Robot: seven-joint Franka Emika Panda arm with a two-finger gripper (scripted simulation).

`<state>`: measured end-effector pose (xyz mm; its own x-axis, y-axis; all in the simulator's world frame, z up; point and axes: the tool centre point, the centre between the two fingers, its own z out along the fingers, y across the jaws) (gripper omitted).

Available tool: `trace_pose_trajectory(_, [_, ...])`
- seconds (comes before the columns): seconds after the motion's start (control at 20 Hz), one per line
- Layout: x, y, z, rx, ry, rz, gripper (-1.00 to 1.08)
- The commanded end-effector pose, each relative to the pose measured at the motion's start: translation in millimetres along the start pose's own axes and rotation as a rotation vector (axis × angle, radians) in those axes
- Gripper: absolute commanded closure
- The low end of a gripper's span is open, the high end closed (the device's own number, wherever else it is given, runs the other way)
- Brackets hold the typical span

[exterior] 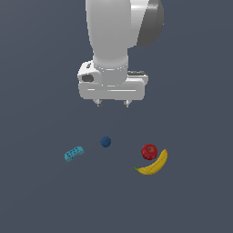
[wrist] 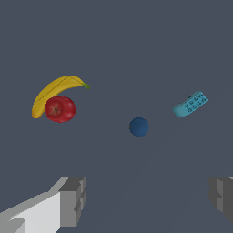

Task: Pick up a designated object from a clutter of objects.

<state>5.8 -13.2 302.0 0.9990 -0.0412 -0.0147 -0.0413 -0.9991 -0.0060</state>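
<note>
The designated object is a small teal studded block (exterior: 73,154) (wrist: 190,104) lying flat on the dark floor toward the exterior view's left. My gripper (exterior: 112,103) (wrist: 148,200) hangs high above the clutter, open, with nothing between its fingers. It is above and to the right of the block in the exterior view, nearer the dark blue ball (exterior: 105,142) (wrist: 139,126). The rest of the clutter is a red apple (exterior: 149,151) (wrist: 59,109) touching a yellow banana (exterior: 155,164) (wrist: 55,89) on the exterior view's right.
The dark grey floor (exterior: 191,200) runs flat in all directions with no walls or edges in view. The white arm (exterior: 116,41) fills the upper middle of the exterior view.
</note>
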Motion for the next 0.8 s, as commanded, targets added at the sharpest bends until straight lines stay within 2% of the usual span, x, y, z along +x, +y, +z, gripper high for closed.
trace_pose_trajectory(0.0, [6, 6, 8, 0.005, -0.001, 0.038, -0.92])
trace_pose_trajectory(0.35, [33, 37, 43, 0.021, -0.001, 0.209, -0.92])
trace_pose_trajectory(0.75, [66, 96, 110, 0.031, 0.001, 0.497, -0.92])
